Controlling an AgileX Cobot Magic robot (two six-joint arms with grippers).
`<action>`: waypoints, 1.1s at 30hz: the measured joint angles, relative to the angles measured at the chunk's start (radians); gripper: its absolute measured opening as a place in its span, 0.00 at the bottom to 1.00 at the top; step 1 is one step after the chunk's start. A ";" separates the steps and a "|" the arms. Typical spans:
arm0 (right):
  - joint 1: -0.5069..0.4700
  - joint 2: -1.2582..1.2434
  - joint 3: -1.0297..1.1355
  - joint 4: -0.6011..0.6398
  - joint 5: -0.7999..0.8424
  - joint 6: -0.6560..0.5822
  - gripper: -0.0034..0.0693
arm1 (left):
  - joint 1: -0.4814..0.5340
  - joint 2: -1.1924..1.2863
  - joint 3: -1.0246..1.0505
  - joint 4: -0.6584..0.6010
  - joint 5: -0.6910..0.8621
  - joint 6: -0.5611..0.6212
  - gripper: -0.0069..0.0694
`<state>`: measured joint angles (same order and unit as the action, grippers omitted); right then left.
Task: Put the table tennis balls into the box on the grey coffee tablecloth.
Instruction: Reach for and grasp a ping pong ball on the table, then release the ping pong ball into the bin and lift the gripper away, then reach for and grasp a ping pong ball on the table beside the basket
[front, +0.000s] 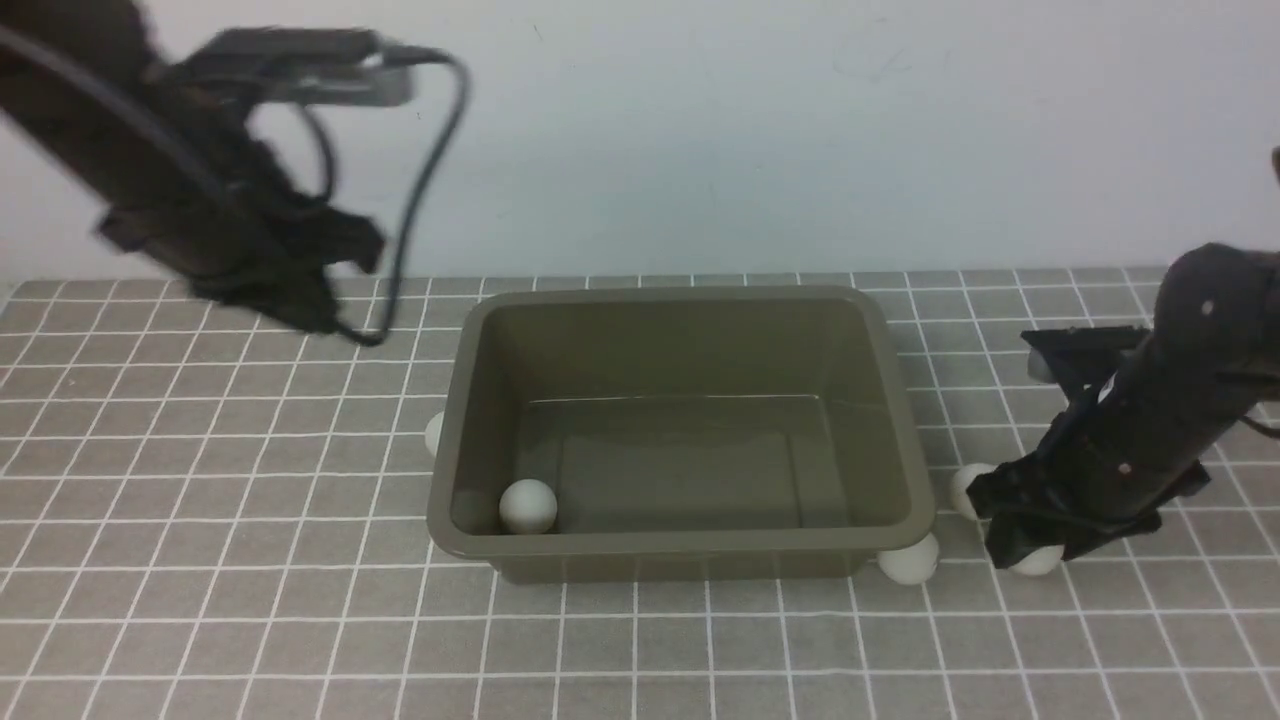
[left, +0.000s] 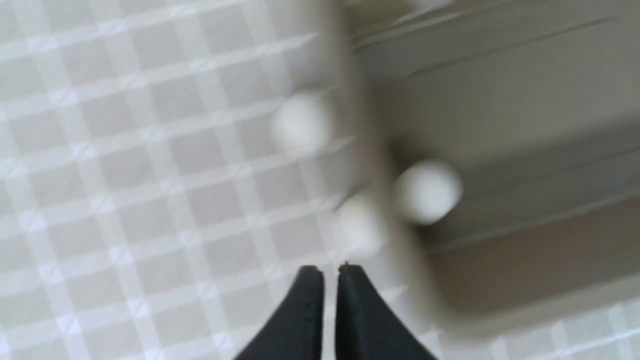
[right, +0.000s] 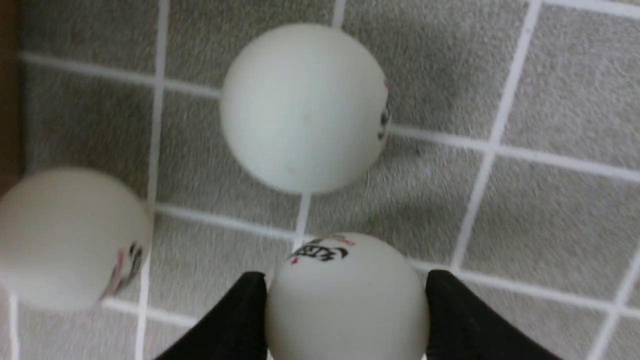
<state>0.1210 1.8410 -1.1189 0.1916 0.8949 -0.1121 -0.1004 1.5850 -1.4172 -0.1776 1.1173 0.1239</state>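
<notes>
The olive-grey box stands mid-table on the grey coffee tablecloth. One table tennis ball lies inside at its front left; it also shows in the left wrist view. My right gripper, low on the cloth right of the box, is shut on a ball. Two more balls lie beside it, one at the box's front right corner. My left gripper is shut and empty, raised left of the box. Two blurred balls lie outside the box's left wall.
A pale wall rises behind the table. A black cable hangs from the left arm. In the front view only one ball peeks out at the box's left wall. Another ball is half hidden behind the right gripper.
</notes>
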 joint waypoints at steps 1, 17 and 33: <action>-0.001 -0.011 -0.008 -0.005 0.023 0.000 0.55 | 0.014 -0.016 0.042 0.004 -0.007 0.001 0.09; 0.233 -0.128 -0.249 0.192 -0.010 -0.071 0.56 | -0.046 0.146 0.397 -0.240 -0.454 0.235 0.49; 0.236 -0.028 -0.420 -0.094 0.157 0.074 0.94 | -0.047 0.233 0.386 -0.471 -0.565 0.462 0.87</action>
<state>0.3571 1.8127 -1.5389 0.0979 1.0519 -0.0378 -0.1470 1.8175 -1.0311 -0.6490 0.5528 0.5859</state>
